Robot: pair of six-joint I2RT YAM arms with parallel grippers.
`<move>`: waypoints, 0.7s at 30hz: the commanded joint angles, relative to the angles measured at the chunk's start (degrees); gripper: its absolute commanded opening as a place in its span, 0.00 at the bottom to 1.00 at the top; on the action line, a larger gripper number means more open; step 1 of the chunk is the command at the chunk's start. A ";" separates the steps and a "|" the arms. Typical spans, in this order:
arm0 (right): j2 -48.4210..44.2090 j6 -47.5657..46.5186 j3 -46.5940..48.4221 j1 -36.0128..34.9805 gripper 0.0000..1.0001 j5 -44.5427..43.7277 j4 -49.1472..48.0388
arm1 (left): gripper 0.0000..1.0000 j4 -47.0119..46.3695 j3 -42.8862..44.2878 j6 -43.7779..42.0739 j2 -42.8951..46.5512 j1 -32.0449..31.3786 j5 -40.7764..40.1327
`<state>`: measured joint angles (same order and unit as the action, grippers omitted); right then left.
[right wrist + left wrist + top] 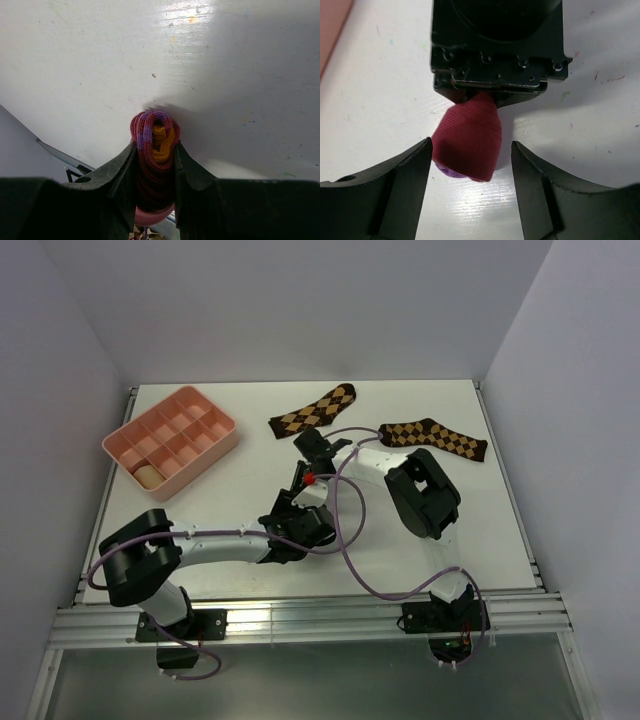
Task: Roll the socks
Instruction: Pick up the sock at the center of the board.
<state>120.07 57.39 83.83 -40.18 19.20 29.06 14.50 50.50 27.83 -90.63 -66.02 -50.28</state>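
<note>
Your right claw [154,148] was clamped tight on the rolled crimson sock [151,127], whose purple and orange layers poked out just past its tips. Your left claw [471,150] stood wide open, with that sock between its jaws.

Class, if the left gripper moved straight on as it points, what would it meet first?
The left gripper would first meet the crimson sock, which the right gripper clamps just ahead.
</note>
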 commanded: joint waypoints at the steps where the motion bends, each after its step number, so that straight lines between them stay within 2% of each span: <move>1: 1.48 -0.52 -2.00 0.19 0.00 -1.36 1.79 | 0.69 0.09 0.74 3.54 -2.18 1.59 2.29; 8: 1.13 -0.43 -3.06 0.19 0.00 -1.18 1.18 | 0.69 0.44 -0.31 5.64 -5.34 4.06 6.32; 14: 1.13 -0.43 -3.32 0.19 0.00 -1.10 1.00 | 0.64 2.37 -1.11 9.42 -8.86 5.46 10.55; 20: 1.13 -0.52 -3.32 0.28 0.00 -1.10 1.00 | 0.48 3.96 -3.12 13.12 -9.39 8.09 15.73; 21: 1.04 -0.61 -3.32 0.37 0.00 -1.01 0.91 | 0.41 3.69 -3.48 13.30 -9.30 8.45 16.18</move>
<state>120.07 57.63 82.81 -39.70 20.64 27.29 14.68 50.09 35.88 -97.97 -60.03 -44.07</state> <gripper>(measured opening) 0.339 0.470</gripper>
